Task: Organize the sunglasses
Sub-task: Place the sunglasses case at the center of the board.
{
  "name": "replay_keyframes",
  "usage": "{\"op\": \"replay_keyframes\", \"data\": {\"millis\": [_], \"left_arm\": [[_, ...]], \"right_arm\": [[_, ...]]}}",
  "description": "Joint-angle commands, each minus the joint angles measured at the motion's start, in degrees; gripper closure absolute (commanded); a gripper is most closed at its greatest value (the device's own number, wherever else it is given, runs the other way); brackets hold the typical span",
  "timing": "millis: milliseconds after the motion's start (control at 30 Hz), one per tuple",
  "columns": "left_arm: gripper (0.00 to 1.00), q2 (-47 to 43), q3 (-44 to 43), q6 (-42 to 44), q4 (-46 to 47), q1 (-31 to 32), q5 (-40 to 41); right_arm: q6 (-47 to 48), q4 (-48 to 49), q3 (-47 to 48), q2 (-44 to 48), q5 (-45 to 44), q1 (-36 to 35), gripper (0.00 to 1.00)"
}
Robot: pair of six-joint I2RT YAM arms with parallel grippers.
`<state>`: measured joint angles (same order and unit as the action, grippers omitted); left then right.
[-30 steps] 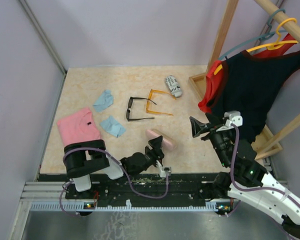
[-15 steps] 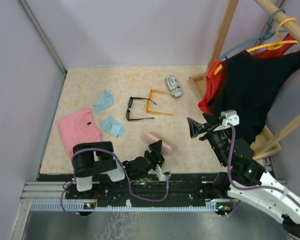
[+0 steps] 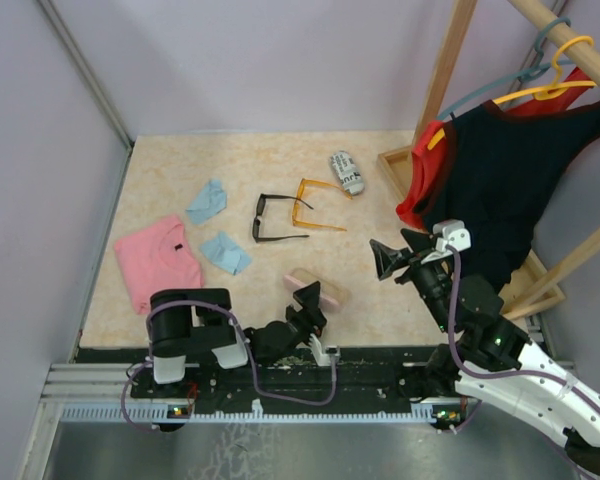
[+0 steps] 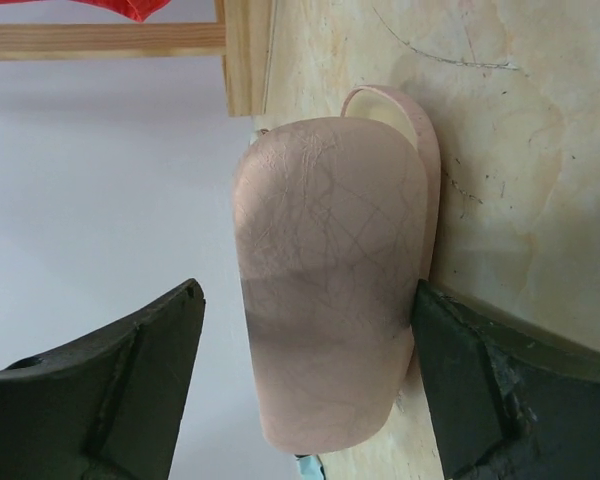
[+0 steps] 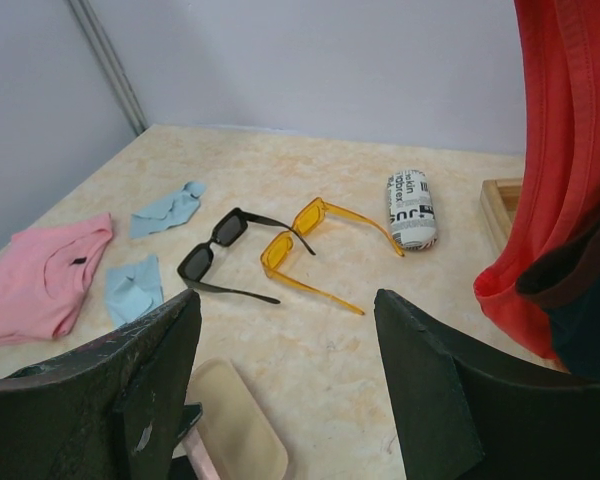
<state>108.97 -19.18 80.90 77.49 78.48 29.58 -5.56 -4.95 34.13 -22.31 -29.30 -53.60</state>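
- Left gripper [image 3: 308,303] has drawn back toward its base since a second ago, and the pink case [image 3: 317,290] has slid with it toward the near edge.
- Right gripper [image 3: 392,250] has drifted a little to the left. Both pairs of sunglasses lie where they were.
- Left gripper fingers are spread wide on either side of the pink case. In the left wrist view one finger touches the case's edge and the other stands clear of it, so there is no clamp.
- The pink case's lid is ajar, and the right wrist view shows a cream inside.
- Right gripper hangs above the table with its jaws wide apart, holding nothing.
- Black sunglasses [image 3: 270,218] are on the table with their arms unfolded, farther out than the pink case and well apart from the left gripper.
- Orange sunglasses [image 3: 315,205] lie just beside the black pair on its right, arms also unfolded. They are ahead of and left of the right gripper, not near its fingers.
- Printed case [image 3: 347,172] lies beyond the orange pair, near the wooden rack base [image 3: 395,170].
- Pink shirt [image 3: 160,258] and two blue cloths [image 3: 206,200] [image 3: 225,252] lie on the left of the table.
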Motion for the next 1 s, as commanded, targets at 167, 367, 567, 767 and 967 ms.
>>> {"op": "replay_keyframes", "data": {"millis": [167, 367, 567, 767, 967], "left_arm": [[0.01, 1.74, 1.62, -1.25, 3.99, 2.63, 2.42], [0.02, -0.3, 3.0, -4.07, 3.26, 5.61, 5.24], [0.02, -3.12, 4.84, -9.82, 0.09, 10.17, 9.43], [0.02, -10.75, 3.28, -23.03, -17.83, 13.3, 9.48], [0.02, -23.31, 0.08, -36.75, -38.08, 13.69, 5.86]], "right_arm": [[0.05, -0.98, 2.6, 0.02, 0.87, -0.42, 0.3], [0.17, -1.77, 2.87, -0.02, 0.79, -0.39, 0.3], [-0.63, -2.93, 2.87, -0.08, 0.62, -0.43, 0.3], [-1.6, -4.86, 3.08, -0.4, 0.74, -0.37, 0.3], [-2.98, -5.87, 3.64, -0.88, 0.42, -0.39, 0.3]]}}
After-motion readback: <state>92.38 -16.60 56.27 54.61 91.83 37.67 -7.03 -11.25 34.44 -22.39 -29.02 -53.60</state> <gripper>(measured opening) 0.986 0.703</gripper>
